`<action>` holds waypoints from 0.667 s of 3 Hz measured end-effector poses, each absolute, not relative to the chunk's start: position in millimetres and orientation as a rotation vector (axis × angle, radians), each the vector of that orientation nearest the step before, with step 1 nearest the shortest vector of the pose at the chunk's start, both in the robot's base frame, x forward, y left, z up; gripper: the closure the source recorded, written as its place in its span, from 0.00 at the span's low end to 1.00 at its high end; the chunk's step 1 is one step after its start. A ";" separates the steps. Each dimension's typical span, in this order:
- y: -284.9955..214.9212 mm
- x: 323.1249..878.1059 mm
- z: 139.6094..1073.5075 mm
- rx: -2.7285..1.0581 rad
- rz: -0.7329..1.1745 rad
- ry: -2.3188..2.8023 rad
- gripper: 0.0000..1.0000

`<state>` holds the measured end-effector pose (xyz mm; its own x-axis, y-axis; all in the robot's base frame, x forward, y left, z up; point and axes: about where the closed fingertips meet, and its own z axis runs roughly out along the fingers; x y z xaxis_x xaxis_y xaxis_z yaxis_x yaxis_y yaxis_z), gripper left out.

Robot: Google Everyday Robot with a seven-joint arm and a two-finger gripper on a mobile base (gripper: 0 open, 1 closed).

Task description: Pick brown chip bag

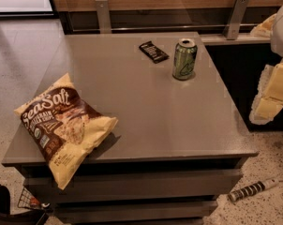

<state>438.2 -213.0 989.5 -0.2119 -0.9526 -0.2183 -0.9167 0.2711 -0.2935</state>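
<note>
Crinkly brown chip bag (62,125), hand (271,95) far right.

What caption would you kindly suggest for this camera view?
Chip bag overhangs the table's front-left edge; wrapper and can sit farther back; gripper hangs off to the right.

The brown chip bag (62,125), pale yellow-edged with white "Sea Salt" lettering, lies overhanging the near-left corner of the counter (146,107), far from the pincer (269,104) at right.
</note>
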 end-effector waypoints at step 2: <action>-203.7 453.2 991.3 -1.677 -0.115 2.156 0.00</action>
<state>453.2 -203.7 991.3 -0.1966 -0.9444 -0.2635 -0.9111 0.2753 -0.3068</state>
